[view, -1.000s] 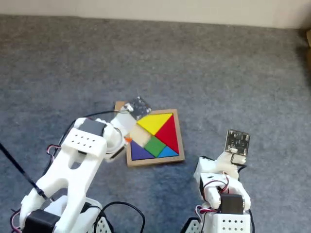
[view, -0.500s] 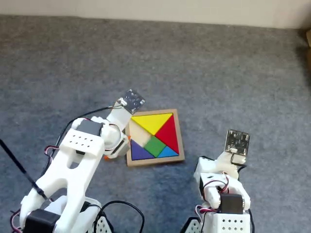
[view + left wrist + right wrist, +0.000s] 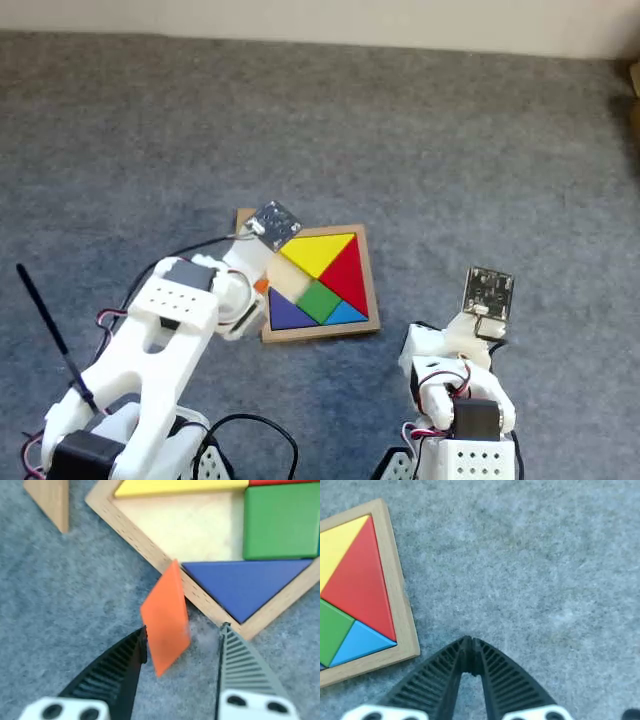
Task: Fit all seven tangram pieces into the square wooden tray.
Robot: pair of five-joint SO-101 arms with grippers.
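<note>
Left wrist view: left gripper (image 3: pixel 184 629) released, straddling tilted orange parallelogram (image 3: pixel 165 617) at wooden tray (image 3: pixel 140 545) rim | right gripper (image 3: pixel 471 652) clenched, empty, above carpet (image 3: pixel 545 555)

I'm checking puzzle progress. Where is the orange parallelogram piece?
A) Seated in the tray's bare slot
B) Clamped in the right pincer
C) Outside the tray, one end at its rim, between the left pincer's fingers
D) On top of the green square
C: the left wrist view shows the orange parallelogram piece outside the square wooden tray, one end at its rim, between the open fingers of the left pincer.
</note>
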